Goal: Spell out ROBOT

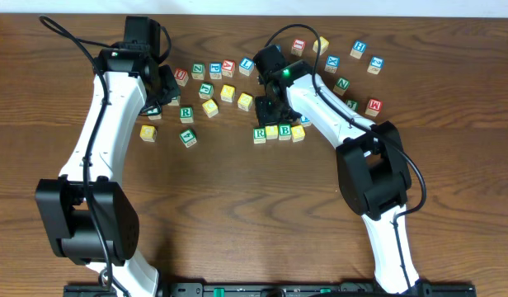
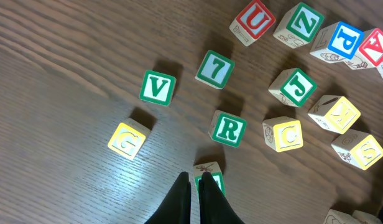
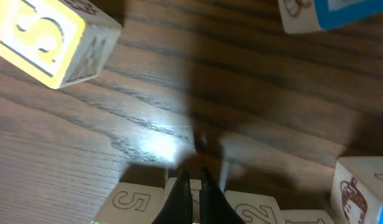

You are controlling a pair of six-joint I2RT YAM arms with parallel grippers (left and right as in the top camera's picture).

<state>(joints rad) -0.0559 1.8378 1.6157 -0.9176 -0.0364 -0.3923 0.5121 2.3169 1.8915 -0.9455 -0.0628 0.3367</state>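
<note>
Both claws are clenched on nothing. The right gripper (image 3: 191, 190) hangs just above the unfinished row on the dark wooden table (image 1: 237, 214), where the green-framed wooden R cube (image 1: 259, 134), a yellow-faced cube (image 1: 271, 132), the green-framed B cube (image 1: 284, 131) and a second yellow-faced cube (image 1: 298, 132) touch. A sideways drift would likely scatter them. The blue-framed T cube sits just beyond the right end of the row. The left gripper (image 2: 193, 198) sits beside a stray green-framed cube (image 2: 210, 182).

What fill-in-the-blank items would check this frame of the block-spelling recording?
1. The leftmost cube in the row of cubes by the right gripper is a green-framed ___.
2. Open or shut, the left gripper is ___.
3. In the left wrist view, the red-framed cube shows the letter ___.
Missing words: R; shut; U.
</note>
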